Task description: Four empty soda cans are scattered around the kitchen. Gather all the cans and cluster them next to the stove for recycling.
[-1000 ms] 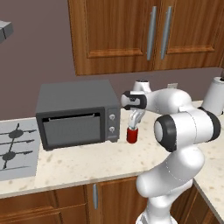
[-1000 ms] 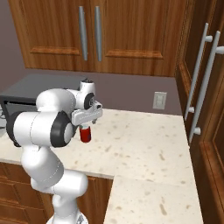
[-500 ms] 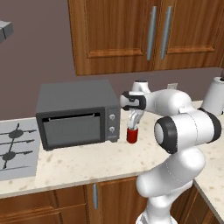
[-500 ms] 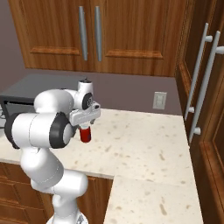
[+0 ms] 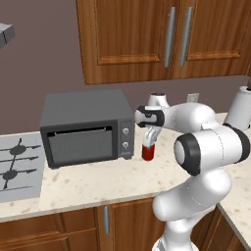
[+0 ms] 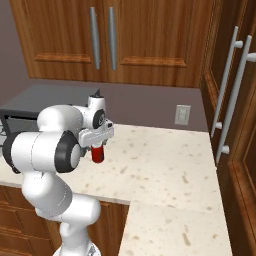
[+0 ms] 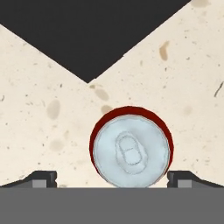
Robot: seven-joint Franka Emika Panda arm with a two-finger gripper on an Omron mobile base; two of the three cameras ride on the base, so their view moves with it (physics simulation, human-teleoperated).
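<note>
Gathering step, approach to one soda can (image 5: 147, 152). The can stood upright on the speckled counter (image 6: 165, 165), just right of the dark microwave (image 5: 86, 128) and well apart from the stove (image 5: 17, 166) at the far left. I had the gripper (image 5: 149, 138) poised directly over it, pointing straight down, so that the silvery lid sat off-centre, close to the right fingertip in the hand view. The jaws stood fully spread and gripped nothing; I judged this width left clearance on both sides of the can for a clean descent around its body.
</note>
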